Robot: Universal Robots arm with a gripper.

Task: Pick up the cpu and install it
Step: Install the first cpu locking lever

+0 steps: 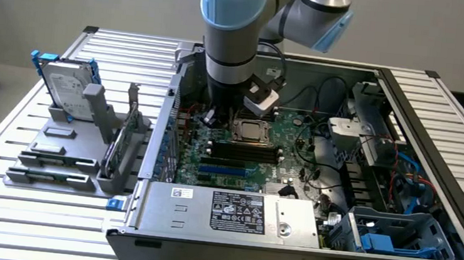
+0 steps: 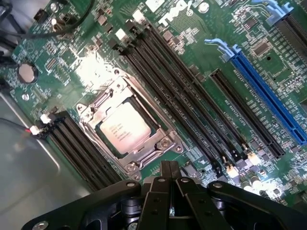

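A: We see the cpu point(image 2: 125, 132) lying flat inside the metal socket point(image 2: 129, 125) near the middle of the green motherboard point(image 2: 201, 62), silver top up, the socket frame around it on all sides

B: And we see the gripper point(image 2: 168, 179) drawn shut with nothing between its fingers point(image 2: 154, 191). It sits just beside the socket's edge, above the board and apart from the chip

A: In the exterior view the arm point(image 1: 233, 35) stands over the open computer case point(image 1: 429, 185), its tool end close to the socket point(image 1: 253, 132), while the hard drive point(image 1: 66, 90) waits upright in its rack toward the table's far corner on the exterior view's left

B: We judge the chip placed, yet we cannot tell whether it is fully seated or the frame is latched

A: The risks, as we read them: if the chip sits slightly askew, any downward press could bend the contacts under it

B: We would add the black memory slots point(image 2: 172, 91) and small connectors crowding the socket; closed fingers this near could clip one on a sideways drift, and a nudge to the chip's corner could tip it out of its bed
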